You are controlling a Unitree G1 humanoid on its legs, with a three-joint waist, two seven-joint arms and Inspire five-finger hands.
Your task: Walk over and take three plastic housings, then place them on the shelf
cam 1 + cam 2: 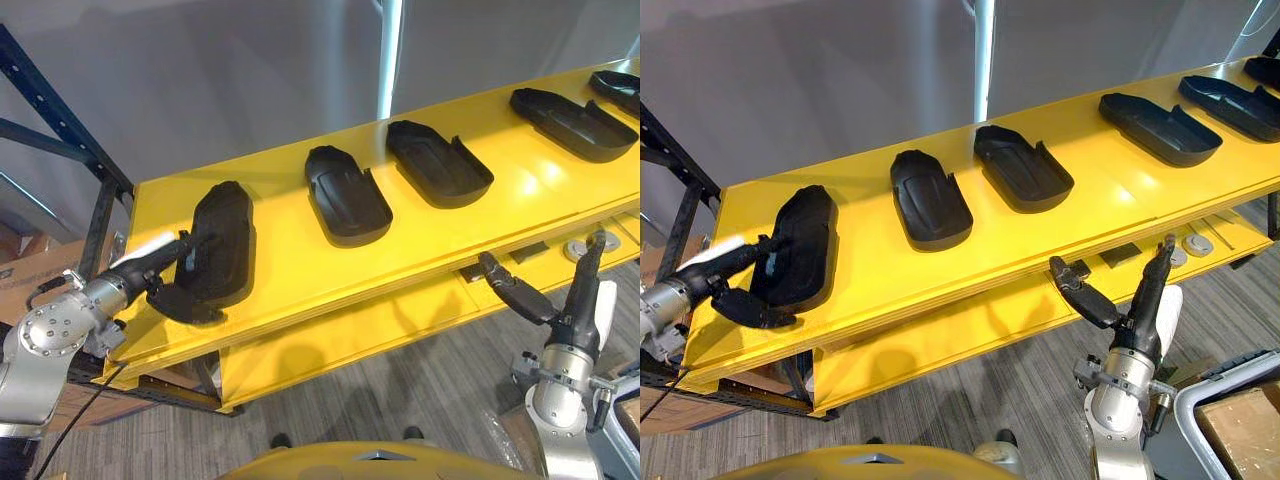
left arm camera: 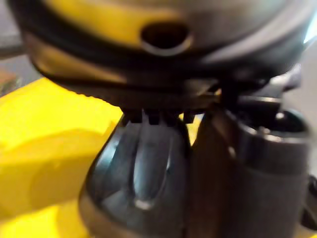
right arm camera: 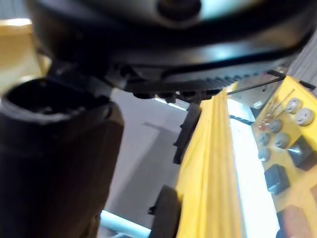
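Observation:
Several black plastic housings lie in a row on the yellow shelf (image 1: pixel 290 275). The leftmost housing (image 1: pixel 228 230) sits hollow side up near the shelf's left end, and it fills the space past the fingers in the left wrist view (image 2: pixel 138 173). My left hand (image 1: pixel 165 272) is open at its left side, with the thumb and fingers (image 1: pixel 188 302) spread. The second housing (image 1: pixel 346 196) and third housing (image 1: pixel 438 162) lie hollow side up further right. My right hand (image 1: pixel 522 295) hangs below the shelf's front edge with straight fingers, holding nothing.
More housings (image 1: pixel 572 122) lie at the shelf's far right. A lower yellow level (image 1: pixel 940 335) carries small discs (image 1: pixel 1196 243) and dark blocks. A blue rack post (image 1: pixel 60 120) stands at the left. A cardboard box (image 1: pixel 1240 420) sits on the floor at the lower right.

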